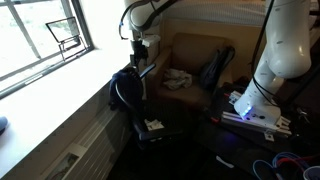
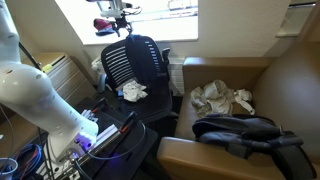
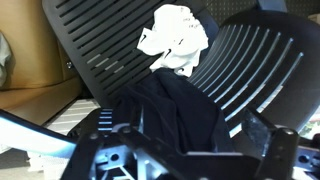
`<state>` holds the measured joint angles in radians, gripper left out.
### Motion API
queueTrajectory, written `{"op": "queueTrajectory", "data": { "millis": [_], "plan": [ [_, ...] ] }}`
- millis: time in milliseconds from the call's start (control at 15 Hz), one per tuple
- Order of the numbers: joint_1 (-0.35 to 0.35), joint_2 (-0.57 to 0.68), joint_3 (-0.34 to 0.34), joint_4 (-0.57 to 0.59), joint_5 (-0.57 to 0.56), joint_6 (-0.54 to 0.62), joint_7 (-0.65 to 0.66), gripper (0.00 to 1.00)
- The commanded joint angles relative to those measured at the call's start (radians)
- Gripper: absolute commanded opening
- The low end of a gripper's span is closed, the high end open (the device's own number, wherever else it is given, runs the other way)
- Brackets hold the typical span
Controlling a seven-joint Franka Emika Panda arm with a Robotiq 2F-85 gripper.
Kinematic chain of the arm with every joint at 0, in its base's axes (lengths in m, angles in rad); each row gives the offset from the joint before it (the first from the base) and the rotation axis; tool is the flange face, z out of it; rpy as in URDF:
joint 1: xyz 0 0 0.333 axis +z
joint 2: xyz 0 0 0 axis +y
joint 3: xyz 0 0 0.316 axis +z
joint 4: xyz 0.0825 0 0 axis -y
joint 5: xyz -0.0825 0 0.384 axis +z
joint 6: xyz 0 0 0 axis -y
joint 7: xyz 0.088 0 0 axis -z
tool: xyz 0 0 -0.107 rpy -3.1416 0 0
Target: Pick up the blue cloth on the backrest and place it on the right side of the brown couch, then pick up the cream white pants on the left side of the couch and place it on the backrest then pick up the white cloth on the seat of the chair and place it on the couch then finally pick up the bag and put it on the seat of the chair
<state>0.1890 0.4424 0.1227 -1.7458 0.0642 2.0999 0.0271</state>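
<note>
I can't make out a single word, label, brand mark or number in any of the views. Everything is too small and dim to read.
</note>
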Motion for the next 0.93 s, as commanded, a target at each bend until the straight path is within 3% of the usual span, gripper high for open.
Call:
{"op": "queueTrajectory", "data": {
  "millis": [0,267,333,867],
  "plan": [
    [0.037,0.081,-0.015,0.078,-0.062,0.082,0.084,1.0],
    [0.076,0.116,-0.04,0.128,-0.147,0.03,0.171,1.0],
    [0.058,0.103,-0.021,0.095,-0.118,0.07,0.142,1.0],
    [0.083,0.214,-0.029,0.19,-0.142,0.112,0.171,1.0]
  ]
}}
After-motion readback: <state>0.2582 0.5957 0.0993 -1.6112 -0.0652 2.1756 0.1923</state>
